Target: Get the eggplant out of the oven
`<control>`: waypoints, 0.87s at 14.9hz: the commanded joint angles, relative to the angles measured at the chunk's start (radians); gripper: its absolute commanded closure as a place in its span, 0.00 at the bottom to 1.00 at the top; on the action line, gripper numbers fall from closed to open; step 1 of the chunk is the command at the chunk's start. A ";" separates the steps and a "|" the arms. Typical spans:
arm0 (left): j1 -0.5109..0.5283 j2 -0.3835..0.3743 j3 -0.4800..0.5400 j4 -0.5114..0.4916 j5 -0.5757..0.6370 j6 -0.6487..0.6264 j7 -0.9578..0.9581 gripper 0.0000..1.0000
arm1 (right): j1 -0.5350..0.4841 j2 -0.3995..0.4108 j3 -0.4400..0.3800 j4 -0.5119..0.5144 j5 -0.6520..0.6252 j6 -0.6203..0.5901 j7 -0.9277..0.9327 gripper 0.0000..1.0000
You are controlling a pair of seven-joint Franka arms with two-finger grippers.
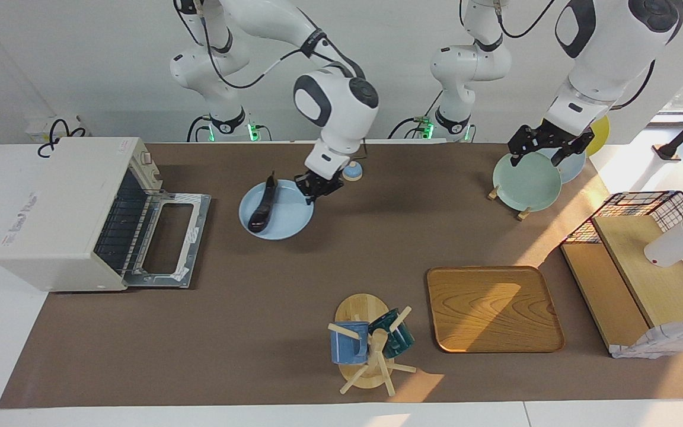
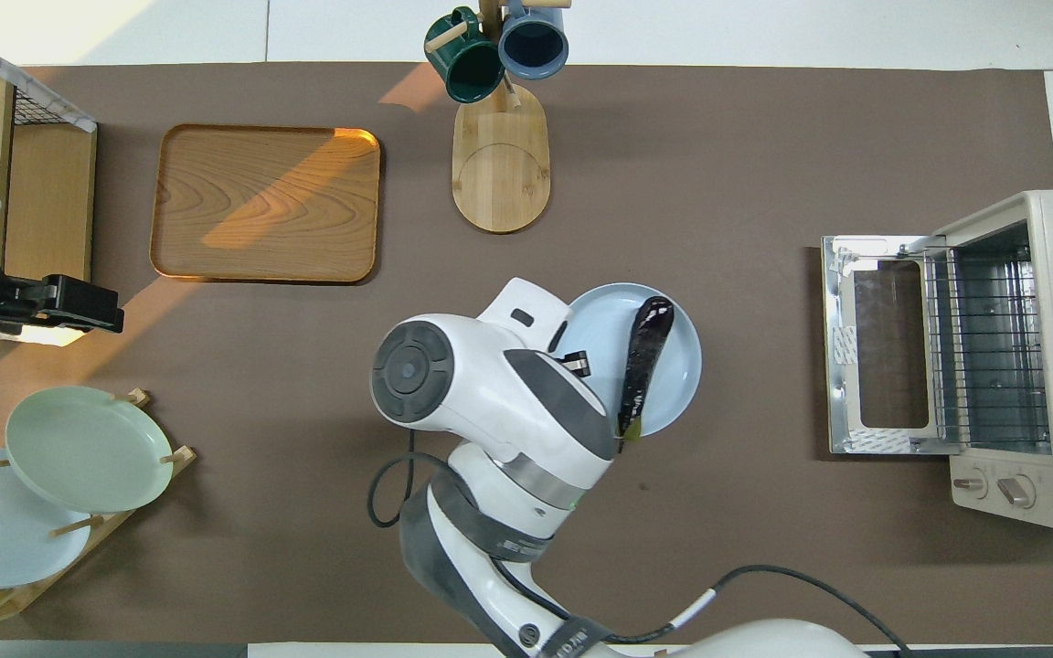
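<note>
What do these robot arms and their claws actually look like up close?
Both arms are glossy white, built of rounded segments with dark grey round caps at the joints. Thin black cables loop along them. The right gripper and left gripper are small black two-finger claws. Green lights glow at the bases.

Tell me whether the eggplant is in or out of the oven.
Out. The eggplant lies on a light blue plate gripped by the right gripper, clear of the oven, whose door hangs open.

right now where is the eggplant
The eggplant lies on a light blue plate held at its rim by the right hand, out of the oven, near the small blue bell.
</note>
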 commanded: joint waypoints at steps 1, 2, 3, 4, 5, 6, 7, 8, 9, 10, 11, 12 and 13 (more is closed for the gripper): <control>0.024 -0.018 -0.006 -0.006 -0.001 0.012 -0.009 0.00 | 0.014 0.132 0.016 0.118 0.047 0.051 0.100 1.00; 0.024 -0.016 -0.006 -0.006 0.000 0.030 -0.013 0.00 | 0.023 0.152 0.025 0.132 0.053 0.081 0.137 1.00; 0.027 -0.015 -0.004 -0.007 0.000 0.043 -0.014 0.00 | 0.029 0.159 0.027 0.129 0.060 0.123 0.160 1.00; 0.041 -0.015 -0.006 -0.007 0.000 0.049 -0.014 0.00 | 0.034 0.157 0.027 0.120 0.073 0.160 0.170 1.00; 0.047 -0.015 -0.006 -0.007 0.000 0.054 -0.013 0.00 | 0.034 0.159 0.027 0.116 0.083 0.174 0.170 1.00; 0.047 -0.015 -0.006 -0.009 0.000 0.063 -0.011 0.00 | 0.034 0.159 0.028 0.116 0.101 0.190 0.187 1.00; 0.047 -0.015 -0.006 -0.010 0.000 0.075 -0.011 0.00 | 0.036 0.162 0.028 0.118 0.157 0.229 0.234 1.00; 0.047 -0.013 -0.006 -0.010 0.000 0.077 -0.013 0.00 | 0.034 0.165 0.028 0.116 0.193 0.272 0.265 1.00; 0.047 -0.013 -0.007 -0.010 0.000 0.077 -0.008 0.00 | 0.034 0.166 0.028 0.103 0.195 0.298 0.265 1.00; 0.047 -0.013 -0.007 -0.010 0.000 0.083 -0.005 0.00 | 0.031 0.166 0.028 0.104 0.193 0.312 0.265 0.89; 0.047 -0.013 -0.007 -0.010 0.000 0.089 -0.003 0.00 | 0.031 0.168 0.027 0.109 0.187 0.314 0.265 0.83; 0.047 -0.013 -0.007 -0.013 0.000 0.095 -0.002 0.00 | 0.034 0.168 0.027 0.112 0.160 0.314 0.260 0.75; 0.047 -0.013 -0.007 -0.018 0.000 0.103 -0.002 0.00 | 0.031 0.166 0.027 0.112 0.097 0.312 0.254 0.70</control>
